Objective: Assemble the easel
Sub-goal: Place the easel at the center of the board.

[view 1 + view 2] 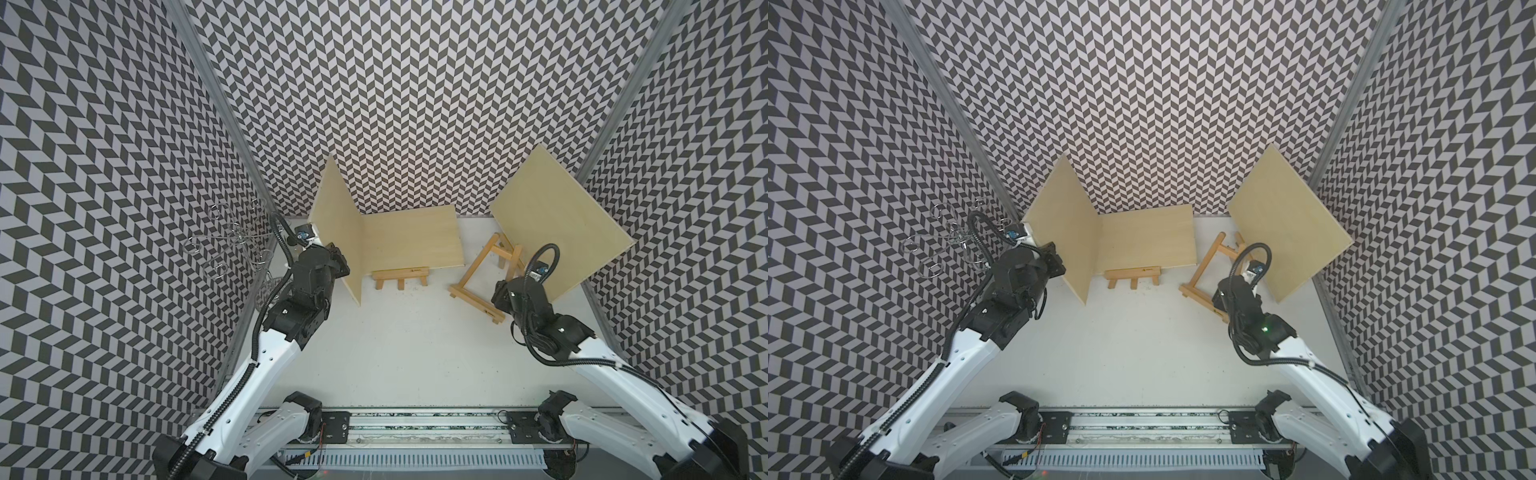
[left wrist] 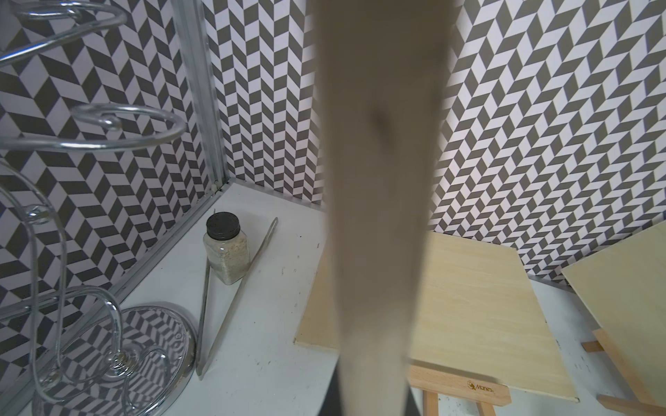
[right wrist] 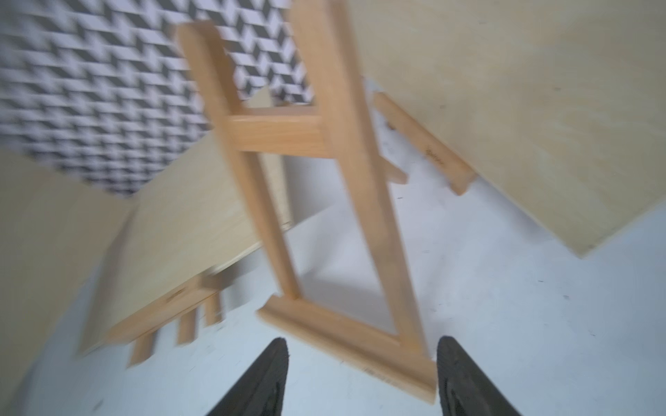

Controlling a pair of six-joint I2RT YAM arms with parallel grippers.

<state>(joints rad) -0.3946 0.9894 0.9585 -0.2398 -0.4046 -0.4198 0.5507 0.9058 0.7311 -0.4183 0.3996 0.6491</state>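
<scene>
A small wooden easel (image 1: 473, 266) (image 1: 1204, 259) (image 3: 281, 133) stands at the right of the table, its ledge on the surface and its frame leaning back on a rear leg. My right gripper (image 3: 362, 345) (image 1: 498, 291) is open just in front of that ledge, with nothing between its fingers. My left gripper (image 1: 338, 262) is shut on the side edge of an upright wooden board (image 1: 336, 232) (image 2: 382, 180), which hides the fingers in the left wrist view. A second easel (image 1: 400, 273) (image 2: 461, 385) carries a board (image 1: 411, 239).
A third board (image 1: 557, 216) leans at the far right over another easel's ledge (image 3: 425, 144). A chrome wire stand (image 1: 232, 241) (image 2: 108, 126), a jar (image 2: 226, 252) and metal tongs (image 2: 234, 295) sit in the back left corner. Patterned walls close three sides.
</scene>
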